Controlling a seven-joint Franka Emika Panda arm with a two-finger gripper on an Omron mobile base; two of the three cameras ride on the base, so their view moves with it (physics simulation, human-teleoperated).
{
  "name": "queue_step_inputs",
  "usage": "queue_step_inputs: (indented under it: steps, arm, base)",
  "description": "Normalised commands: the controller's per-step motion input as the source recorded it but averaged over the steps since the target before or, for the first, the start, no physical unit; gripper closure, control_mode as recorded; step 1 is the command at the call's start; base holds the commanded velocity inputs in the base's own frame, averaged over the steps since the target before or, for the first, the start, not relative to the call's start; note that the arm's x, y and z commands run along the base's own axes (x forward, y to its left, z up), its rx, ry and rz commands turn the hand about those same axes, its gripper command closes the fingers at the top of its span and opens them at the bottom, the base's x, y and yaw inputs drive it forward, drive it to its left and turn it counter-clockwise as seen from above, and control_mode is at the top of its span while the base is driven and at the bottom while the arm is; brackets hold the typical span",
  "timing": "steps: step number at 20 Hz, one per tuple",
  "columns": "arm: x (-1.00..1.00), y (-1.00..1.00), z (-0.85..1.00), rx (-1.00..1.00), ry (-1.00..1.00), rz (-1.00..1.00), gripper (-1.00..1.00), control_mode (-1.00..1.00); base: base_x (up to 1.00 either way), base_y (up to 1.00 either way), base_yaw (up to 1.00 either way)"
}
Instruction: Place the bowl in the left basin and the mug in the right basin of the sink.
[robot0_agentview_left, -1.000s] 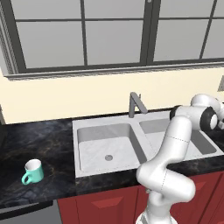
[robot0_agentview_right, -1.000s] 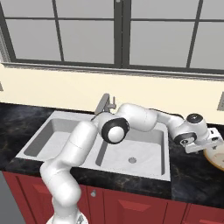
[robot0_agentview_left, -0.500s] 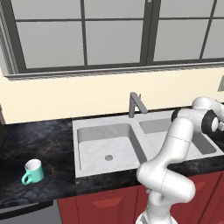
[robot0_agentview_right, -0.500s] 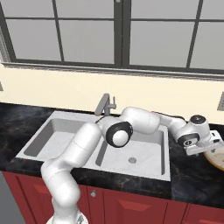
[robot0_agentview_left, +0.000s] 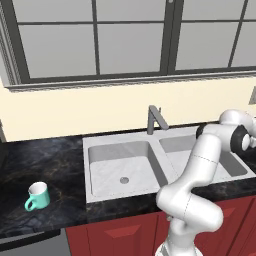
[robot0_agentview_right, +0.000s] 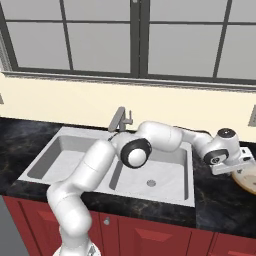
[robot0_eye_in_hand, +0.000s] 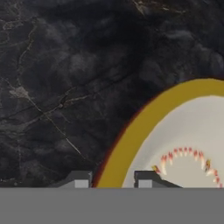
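— Gripping the bowl (robot0_eye_in_hand: 183, 135) by its rim is the step we are on, and we judge it is best done square to that tan band: one finger inside, one outside, seated low enough that the lip cannot slide out when we lift.

— Where do we stand with the gripper (robot0_eye_in_hand: 113, 178)?

— From the hand view, its two tips sit either side of the rim at the near edge of the bowl, one over the dark counter (robot0_eye_in_hand: 65, 87), the other over the cream inside. The jaws are partly drawn in, with the rim between them. Whether the pads already press the rim we cannot tell; the tips are cut off at the bottom of that view.

— And the bowl's place?

— On the black counter to the right of the sink (robot0_agentview_right: 75, 145), about midway between the counter's front and back edges, seen as a cream sliver at the edge of the right base view (robot0_agentview_right: 246, 179), just beside the hand.

— The rest of the task?

— The mug (robot0_agentview_left: 37, 195) stands upright on the counter well apart to the left of the sink, near the front edge. The left basin (robot0_agentview_left: 107, 167) and the right basin (robot0_agentview_right: 165, 172) hold neither thing yet. We would lift straight up before swinging across the faucet (robot0_agentview_left: 155, 119), keeping the bowl level.
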Motion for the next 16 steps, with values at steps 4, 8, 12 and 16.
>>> queue_step_inputs:
  steps: [4,8,12,16]
  arm:
    - [-0.24,0.35,0.44,-0.01,-0.03,0.03,1.0,-1.0]
    - [-0.19,0.82,0.66,-0.12,-0.1,0.19,1.0,-1.0]
    - [-0.26,0.9,0.63,-0.07,-0.09,0.18,1.0,-1.0]
    - [-0.19,0.89,0.55,-0.05,-0.02,0.22,1.0,-1.0]
  base:
    - [0.0,0.0,0.0]
    - [0.0,0.0,0.0]
    - [0.0,0.0,0.0]
    - [0.0,0.0,0.0]
